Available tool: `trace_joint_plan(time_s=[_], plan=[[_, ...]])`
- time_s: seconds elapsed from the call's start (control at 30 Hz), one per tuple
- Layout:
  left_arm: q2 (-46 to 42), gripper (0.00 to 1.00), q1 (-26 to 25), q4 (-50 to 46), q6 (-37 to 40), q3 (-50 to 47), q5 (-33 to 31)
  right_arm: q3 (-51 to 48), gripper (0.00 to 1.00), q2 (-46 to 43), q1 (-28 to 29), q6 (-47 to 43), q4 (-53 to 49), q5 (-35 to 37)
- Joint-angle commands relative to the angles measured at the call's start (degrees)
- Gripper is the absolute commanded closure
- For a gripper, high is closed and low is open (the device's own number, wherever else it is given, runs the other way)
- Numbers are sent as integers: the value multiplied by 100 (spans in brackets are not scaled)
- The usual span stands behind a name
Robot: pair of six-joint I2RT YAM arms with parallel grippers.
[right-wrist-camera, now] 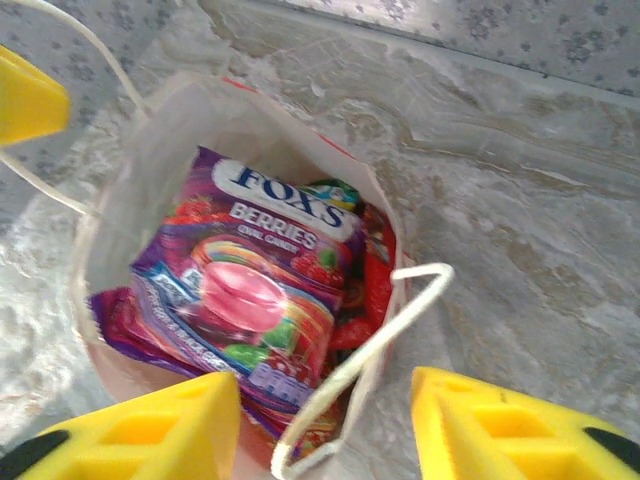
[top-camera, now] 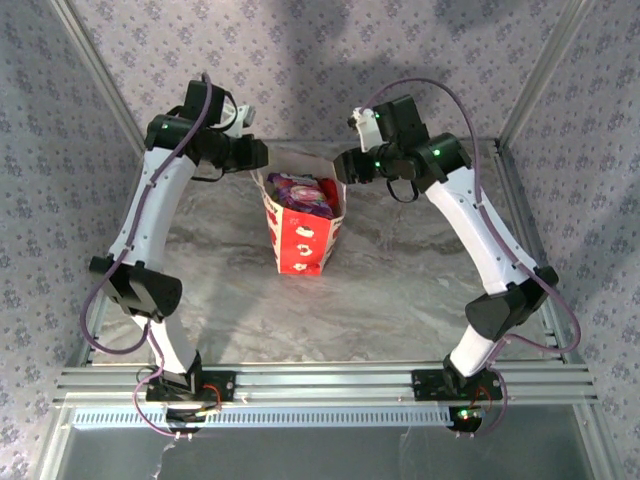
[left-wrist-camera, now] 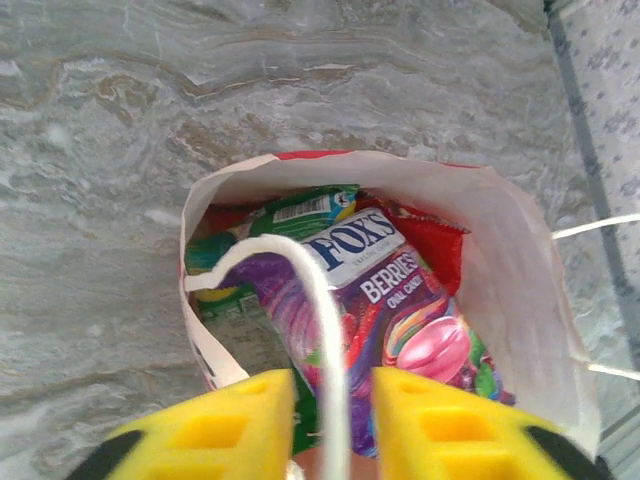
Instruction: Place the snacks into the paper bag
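Snacks [right-wrist-camera: 265,280] sit inside the paper bag [top-camera: 300,245], packing seemingly done; left tool [left-wrist-camera: 333,390], narrowly parted, and right tool [right-wrist-camera: 325,400], wide, straddle its cord handles [right-wrist-camera: 400,310] and are closing to grip them.

The table [top-camera: 400,290] has a grey surface with a marbled vein pattern. Enclosure walls [top-camera: 320,60] stand at the rear and on both sides, covered in pale lilac paper with a small repeating floral motif. A slanted metal frame post runs up the left wall [top-camera: 95,70] and another up the right wall [top-camera: 540,65]. A slotted aluminium rail [top-camera: 330,380] spans the near table edge. A ribbed strip [top-camera: 320,415] lies just in front of the rail.
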Motion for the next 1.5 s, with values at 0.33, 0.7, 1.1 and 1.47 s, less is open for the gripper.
trace_joint_plan(time_s=[0.33,0.7,1.1,1.47], plan=[[901,97,-397,-751,104,2578,467,2063,100,492,-99,222,267,-145],[-195,93,-766,278,121,-136,205,-640,100,-879,-305,389,675,233],[289,93,-880,-247,62,1390,39,43,100,-903,-438,310,484,195],[772,92,-902,-877,92,2558,329,1706,100,-395,-461,122,-211,-153]])
